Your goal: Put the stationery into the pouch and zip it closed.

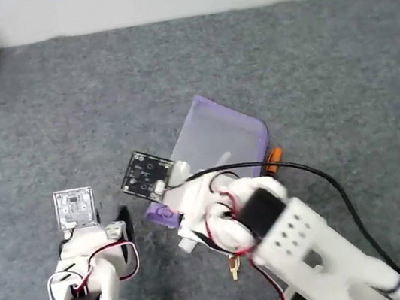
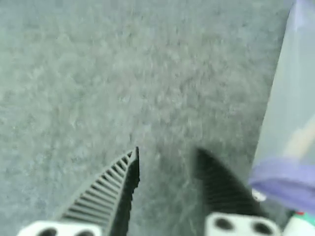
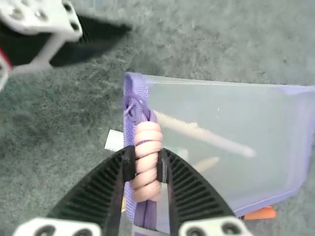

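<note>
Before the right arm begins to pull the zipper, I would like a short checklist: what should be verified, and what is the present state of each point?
1. Right gripper shut on the pink zipper pull: ok.
2. Stationery inside the pouch: ok for the pale sticks seen through its wall.
3. Orange item at the pouch's edge, inside or outside: cannot tell.
4. Left gripper holding the pouch steady: not ok; it is open over the grey mat beside the pouch.
5. How far the zipper is already closed: cannot tell.

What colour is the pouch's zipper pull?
The zipper pull is pale pink; clearest in right wrist view.
</note>
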